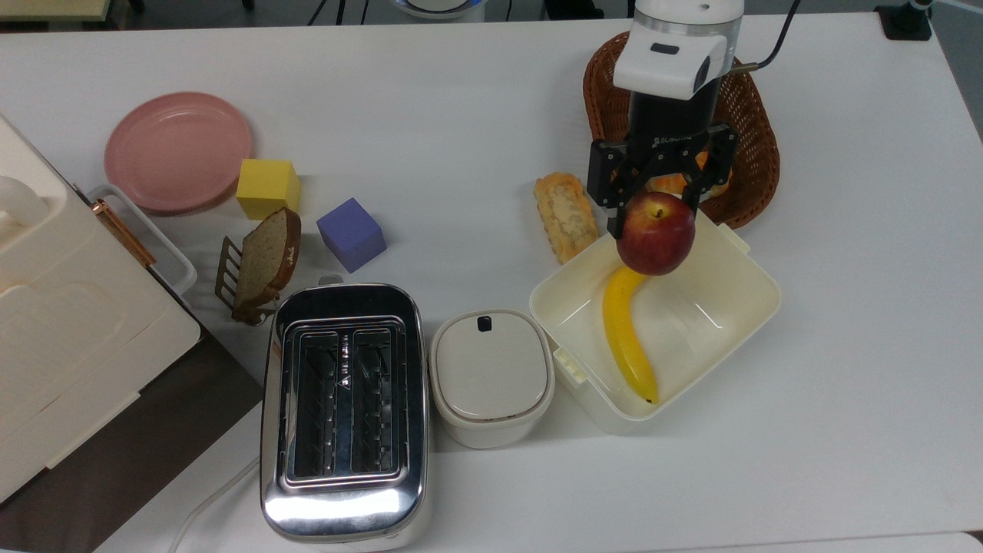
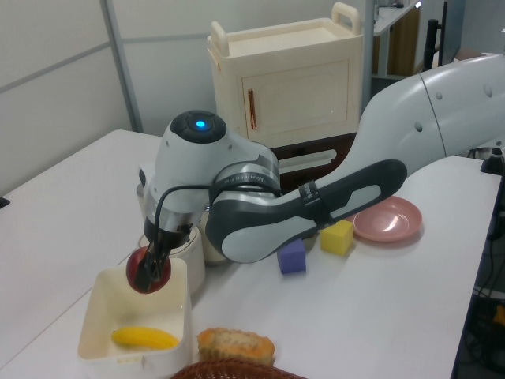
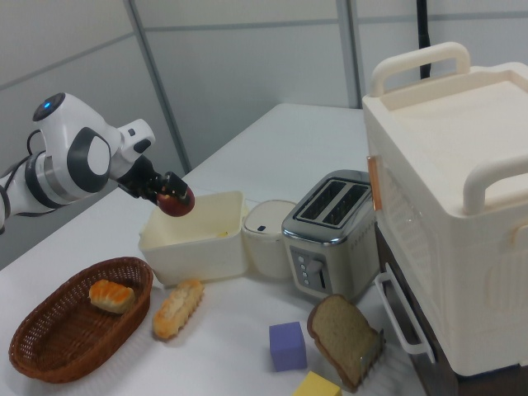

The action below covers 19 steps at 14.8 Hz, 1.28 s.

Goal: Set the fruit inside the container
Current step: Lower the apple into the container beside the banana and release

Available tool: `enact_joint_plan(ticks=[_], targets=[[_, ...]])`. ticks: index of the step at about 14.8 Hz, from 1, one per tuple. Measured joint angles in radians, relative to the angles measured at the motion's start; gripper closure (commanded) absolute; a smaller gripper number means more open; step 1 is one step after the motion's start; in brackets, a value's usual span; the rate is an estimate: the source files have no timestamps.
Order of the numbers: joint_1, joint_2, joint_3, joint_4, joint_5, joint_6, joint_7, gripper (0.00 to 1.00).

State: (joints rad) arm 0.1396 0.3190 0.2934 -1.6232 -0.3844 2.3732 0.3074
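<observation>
The gripper (image 1: 655, 219) grips the apple (image 1: 656, 233) above the container's (image 1: 737, 307) 12 o'clock rim in the top view. 1 banana (image 1: 626, 330) lies inside the container.

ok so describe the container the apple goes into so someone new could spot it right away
Start at the chrome toaster at the front of the top view; the lidded white pot stands at its right, and the container is next along. It is a large, open, cream-white square box with rounded corners holding a banana, unlike the brown wicker basket behind it.
</observation>
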Motion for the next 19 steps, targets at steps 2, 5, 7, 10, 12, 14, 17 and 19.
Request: enact_joint_plan(ticks=[2, 5, 7, 10, 12, 14, 17, 19], targets=[[0.000, 0.008, 0.001, 0.000, -0.021, 0.029, 0.000, 0.82], [0.000, 0.016, 0.001, 0.000, -0.027, 0.034, 0.000, 0.69], [0.000, 0.017, 0.001, 0.000, -0.028, 0.034, 0.000, 0.00], [0.000, 0.018, 0.002, -0.002, -0.055, 0.034, -0.001, 0.00], [0.000, 0.022, 0.004, -0.002, -0.068, 0.034, -0.001, 0.00], [0.000, 0.023, 0.008, -0.002, -0.070, 0.034, -0.001, 0.00], [-0.001, 0.023, 0.011, -0.002, -0.070, 0.034, -0.001, 0.00], [-0.006, 0.022, 0.011, 0.000, -0.070, 0.034, 0.002, 0.00]])
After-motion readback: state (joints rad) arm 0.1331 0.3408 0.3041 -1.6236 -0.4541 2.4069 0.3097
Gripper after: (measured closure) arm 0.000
